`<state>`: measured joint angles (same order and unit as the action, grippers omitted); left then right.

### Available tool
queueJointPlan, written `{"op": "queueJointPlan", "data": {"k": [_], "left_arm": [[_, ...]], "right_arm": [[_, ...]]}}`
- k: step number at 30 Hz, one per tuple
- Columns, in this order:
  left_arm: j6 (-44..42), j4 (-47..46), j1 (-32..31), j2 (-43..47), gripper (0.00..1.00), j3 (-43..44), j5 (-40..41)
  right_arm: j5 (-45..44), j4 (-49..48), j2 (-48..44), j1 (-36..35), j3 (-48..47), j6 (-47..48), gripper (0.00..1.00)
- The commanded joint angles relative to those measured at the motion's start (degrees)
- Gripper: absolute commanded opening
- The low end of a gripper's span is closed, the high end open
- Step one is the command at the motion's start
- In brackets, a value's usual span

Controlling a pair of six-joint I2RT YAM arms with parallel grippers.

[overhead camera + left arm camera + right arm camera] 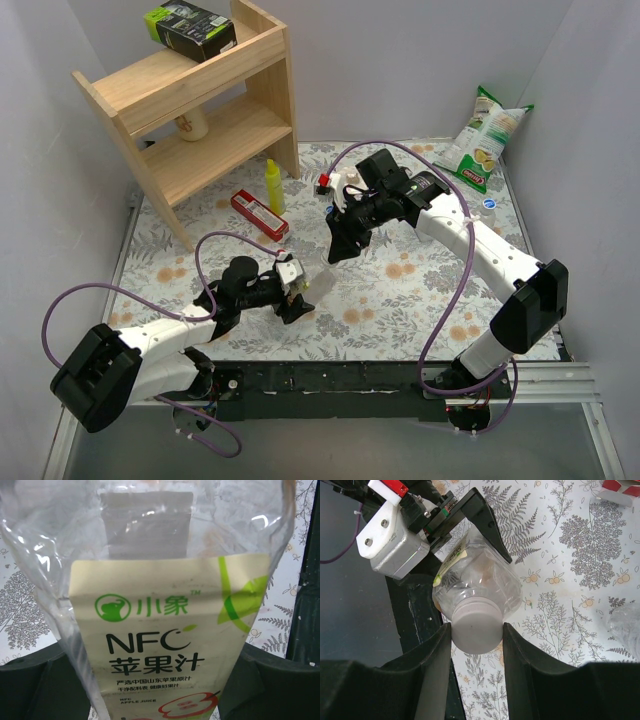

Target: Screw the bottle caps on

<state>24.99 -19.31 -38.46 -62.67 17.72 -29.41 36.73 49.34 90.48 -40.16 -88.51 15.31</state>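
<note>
Nearest me, my left gripper (150, 690) has its jaws partway closed and clamped on the labelled clear bottle (165, 620), held near the middle of the floral table (400, 300); just beyond it, my right gripper (476, 628) is narrowed onto the wide white cap (475, 641) sitting on that bottle's neck, a finger pressed against each side; at the far right, a blue cap (489, 203) lies by the snack bag (487, 135).

Glossy plastic bottle (165, 630), matt cap (476, 629)
</note>
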Motion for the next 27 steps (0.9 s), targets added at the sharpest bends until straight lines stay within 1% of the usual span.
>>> {"op": "queueJointPlan", "data": {"k": [1,3,5,12,16,19,22,23,25,26,27], "left_arm": [[0.93,-6.17,-1.45,0.71,0.00,0.04,-7.15],[2.68,-7.31,-1.45,0.89,0.00,0.21,-7.94],[2.61,-8.11,-1.45,0.36,0.00,0.56,-9.61],[2.34,-9.78,-1.45,-1.48,0.00,2.41,-10.32],[2.96,-12.41,-1.45,-1.75,0.00,2.06,-10.23],[2.52,-12.07,-1.45,-1.92,0.00,1.89,-10.32],[1.90,-11.02,-1.45,-2.36,0.00,1.71,-10.49],[1.73,-10.75,-1.45,-2.45,0.00,1.45,-10.41],[1.37,-10.22,-1.45,-2.19,0.00,0.92,-10.49],[1.29,-9.96,-1.45,-2.19,0.00,0.57,-10.49],[1.20,-9.70,-1.45,-2.10,0.00,0.48,-10.49]], "right_arm": [[2.73,-2.41,2.51,-1.67,0.26,-0.46,0.45],[2.56,-2.58,2.60,-1.76,0.71,-0.89,0.45],[2.12,-2.76,2.60,-1.94,0.88,-0.98,0.45],[-4.73,-2.23,2.78,-2.73,0.97,-0.98,0.39],[-4.39,-2.23,3.04,-2.82,0.88,-1.16,0.40],[-3.16,-2.23,3.04,-2.82,0.71,-0.90,0.41],[-2.72,-2.06,3.13,-2.82,0.10,-0.20,0.46],[-2.46,-2.06,2.78,-2.82,-0.08,0.68,0.51],[-2.37,-2.23,2.78,-2.82,-0.96,0.77,0.55],[-2.54,-2.15,2.60,-2.82,-1.31,0.86,0.62],[-2.98,-2.14,2.51,-2.82,-1.66,0.95,0.64]]}}
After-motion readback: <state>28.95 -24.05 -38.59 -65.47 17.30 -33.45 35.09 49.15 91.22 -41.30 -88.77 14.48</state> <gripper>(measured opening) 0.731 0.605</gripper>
